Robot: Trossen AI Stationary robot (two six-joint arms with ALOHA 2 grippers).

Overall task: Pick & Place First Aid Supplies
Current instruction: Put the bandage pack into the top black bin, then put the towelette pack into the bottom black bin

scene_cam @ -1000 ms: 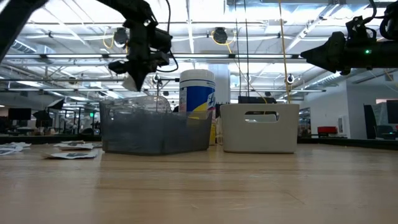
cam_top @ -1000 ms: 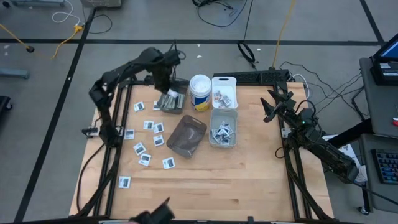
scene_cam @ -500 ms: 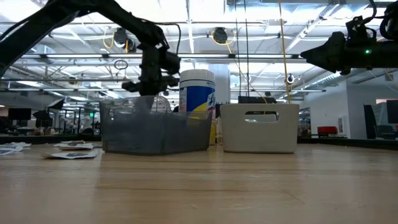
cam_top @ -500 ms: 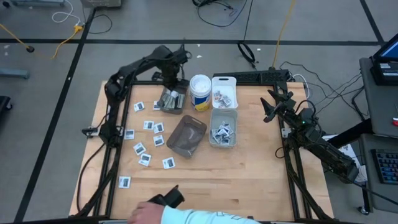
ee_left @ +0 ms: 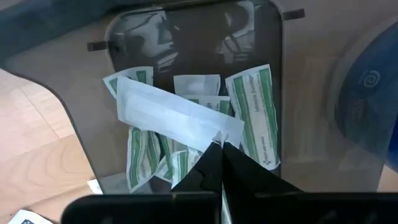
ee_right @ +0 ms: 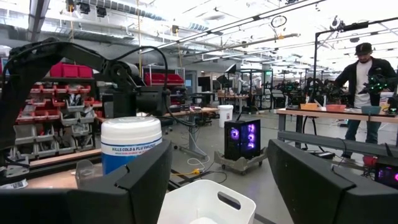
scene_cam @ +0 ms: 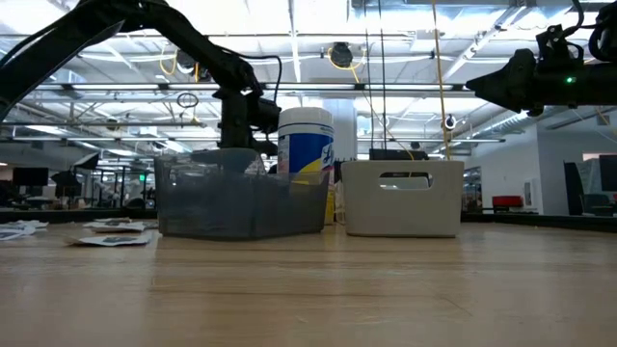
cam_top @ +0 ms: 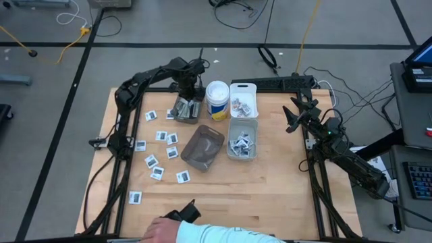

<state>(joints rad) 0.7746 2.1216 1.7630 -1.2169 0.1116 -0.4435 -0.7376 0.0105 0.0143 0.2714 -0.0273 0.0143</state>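
L fingers [ee_left: 219,163] clamped on 1 strip packet [ee_left: 174,118] over smoky bin [ee_left: 186,37] — R fingers [ee_right: 217,180] apart.

Two dark, jointed robot arms are seen mounted on black tubular frames at either side of a wooden table. The left arm [cam_top: 145,74] is built of slim matte-black links, with thin black cables looped along them. The right arm [cam_top: 337,152] carries a small green indicator light and bundled black cabling. Its wrist ends in two broad, angular black fingers [ee_right: 323,180], moulded in plain matte plastic.
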